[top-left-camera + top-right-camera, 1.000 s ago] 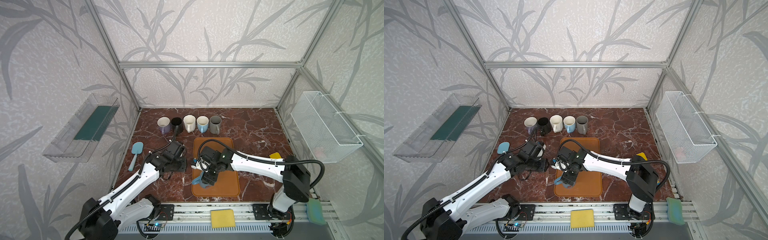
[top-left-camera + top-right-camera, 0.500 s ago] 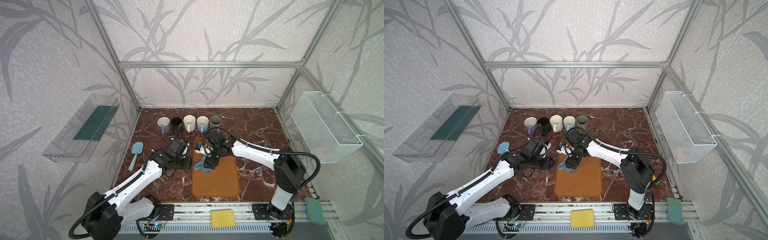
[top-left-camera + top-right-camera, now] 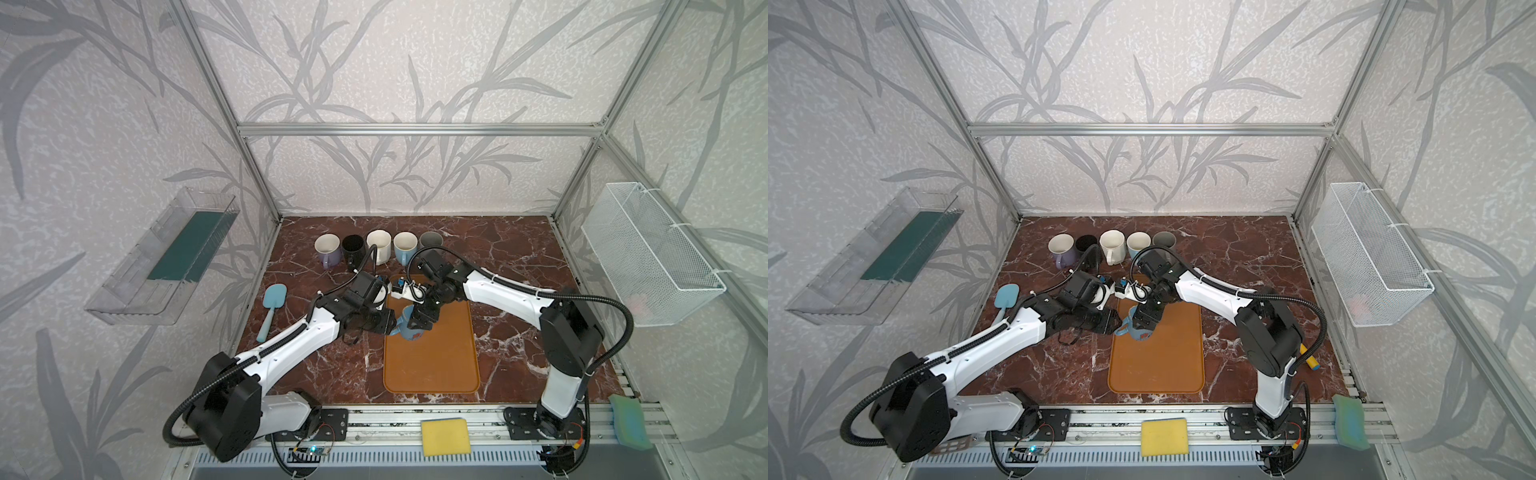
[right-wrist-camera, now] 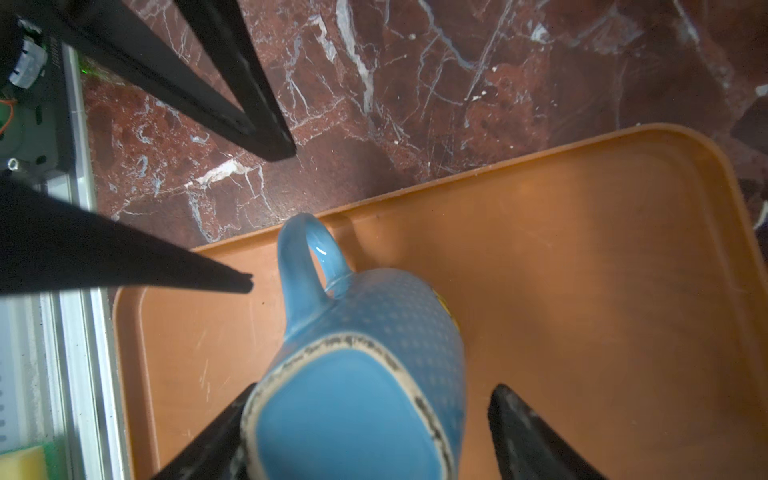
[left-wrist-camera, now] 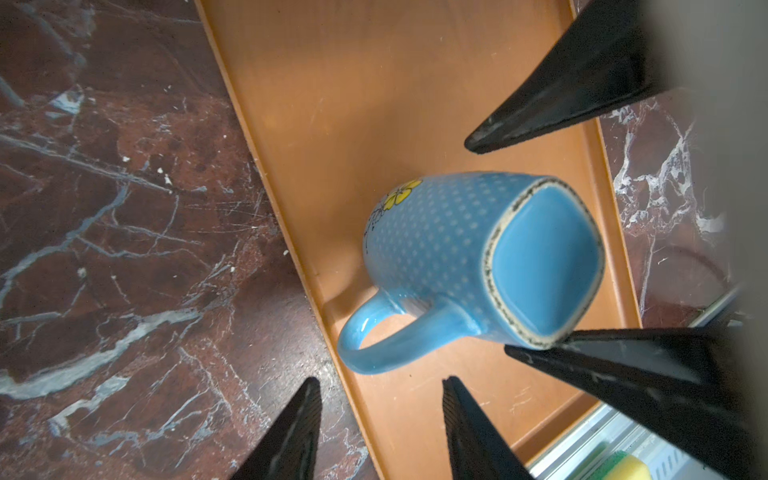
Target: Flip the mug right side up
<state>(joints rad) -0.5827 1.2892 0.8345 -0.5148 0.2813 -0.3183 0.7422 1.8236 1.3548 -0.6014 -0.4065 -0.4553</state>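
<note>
Spread wide around the upturned base of the blue mug [image 4: 365, 316] with the right gripper [image 4: 370, 415]: touching its edge with one finger [image 4: 203, 449], clear of it with the other, so not clamped on it. Standing about half open at the left gripper [image 5: 380, 380], holding nothing, just short of the handle. Tilted base-up over the orange tray [image 5: 332, 83], by its left edge in the far half, with the handle reaching out past the rim; mouth end hidden.

Compared with a second ago: carried from mid-tray toward the far end, and closed in upon by the left gripper.

Beneath, a red-brown marble tabletop [image 3: 519, 249] veined in white. Behind the tray, a row of five upright mugs [image 3: 376, 245]; to its left, a pale blue spatula [image 3: 272, 303]. On the front rail, a yellow sponge [image 3: 444, 436] and a green sponge [image 3: 629, 419]. Within an aluminium frame [image 3: 415, 129], on leaf-patterned walls, a clear shelf [image 3: 162, 257] at left and a white wire basket [image 3: 652, 253] at right.
</note>
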